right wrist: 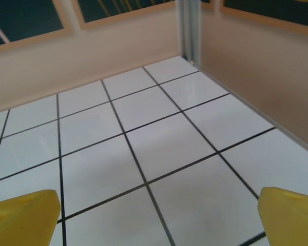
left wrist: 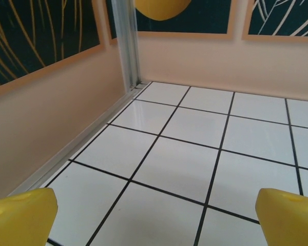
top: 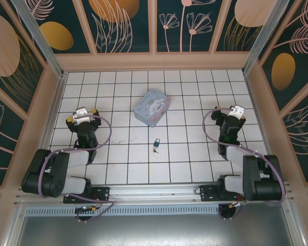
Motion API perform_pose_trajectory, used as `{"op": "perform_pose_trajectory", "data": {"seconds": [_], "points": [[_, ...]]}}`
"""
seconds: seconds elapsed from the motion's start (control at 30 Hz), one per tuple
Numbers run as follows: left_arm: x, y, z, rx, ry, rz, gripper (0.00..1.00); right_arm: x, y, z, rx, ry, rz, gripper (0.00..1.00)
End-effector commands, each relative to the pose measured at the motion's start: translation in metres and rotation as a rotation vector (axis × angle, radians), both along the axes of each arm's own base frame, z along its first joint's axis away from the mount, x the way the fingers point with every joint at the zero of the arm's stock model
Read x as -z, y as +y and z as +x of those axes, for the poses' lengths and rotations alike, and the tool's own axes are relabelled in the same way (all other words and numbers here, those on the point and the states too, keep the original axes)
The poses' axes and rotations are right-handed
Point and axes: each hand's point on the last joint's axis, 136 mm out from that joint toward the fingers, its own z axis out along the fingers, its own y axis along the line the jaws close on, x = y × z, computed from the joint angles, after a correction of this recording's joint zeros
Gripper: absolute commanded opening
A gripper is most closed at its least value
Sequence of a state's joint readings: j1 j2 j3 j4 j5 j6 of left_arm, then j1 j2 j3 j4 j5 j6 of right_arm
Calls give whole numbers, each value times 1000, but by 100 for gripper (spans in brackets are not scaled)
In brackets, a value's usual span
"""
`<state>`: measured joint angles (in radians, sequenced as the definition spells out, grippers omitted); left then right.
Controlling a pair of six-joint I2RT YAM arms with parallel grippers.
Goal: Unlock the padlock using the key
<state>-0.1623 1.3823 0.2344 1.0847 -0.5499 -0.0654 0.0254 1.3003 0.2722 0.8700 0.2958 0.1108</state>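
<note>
The small blue padlock [top: 157, 143] lies on the white tiled floor near the middle, between the two arms. The thin key [top: 155, 150] rests just in front of it, close to or touching it. My left gripper [top: 82, 114] hovers at the left side of the floor, well apart from both, and stands open; its yellow fingertips [left wrist: 21, 215] frame bare tiles. My right gripper [top: 230, 115] is at the right side, also open and far from the padlock, with yellow fingertips [right wrist: 290, 215] over bare tiles.
A pastel blue printed tin box [top: 152, 107] sits behind the padlock, towards the back. Peach walls [top: 154, 61] enclose the floor on three sides. An aluminium post [left wrist: 127, 46] marks the far left corner, another post [right wrist: 189, 31] the far right corner.
</note>
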Motion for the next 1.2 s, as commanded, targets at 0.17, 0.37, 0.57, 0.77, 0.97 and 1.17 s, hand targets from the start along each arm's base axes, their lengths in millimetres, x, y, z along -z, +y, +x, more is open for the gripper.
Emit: {"op": "perform_pose_trajectory", "data": {"seconds": [0.17, 0.37, 0.57, 0.77, 0.97, 1.17], "points": [[-8, 2, 6, 77, -106, -40, 99, -3, 33, -4, -241, -170, -64, 99], [2, 3, 13, 94, -88, -55, 99, 9, 41, 15, -326, -98, -46, 99], [3, 6, 14, 95, -80, -68, 99, 10, 33, 17, -305, -89, -12, 99], [3, 6, 12, 91, -86, -67, 99, 11, 31, 18, -269, -81, -33, 99], [2, 7, 12, 90, -88, -66, 99, 11, 32, 19, -272, -77, -30, 99], [3, 6, 12, 93, -86, -66, 99, 11, 32, 19, -273, -78, -29, 99]]}}
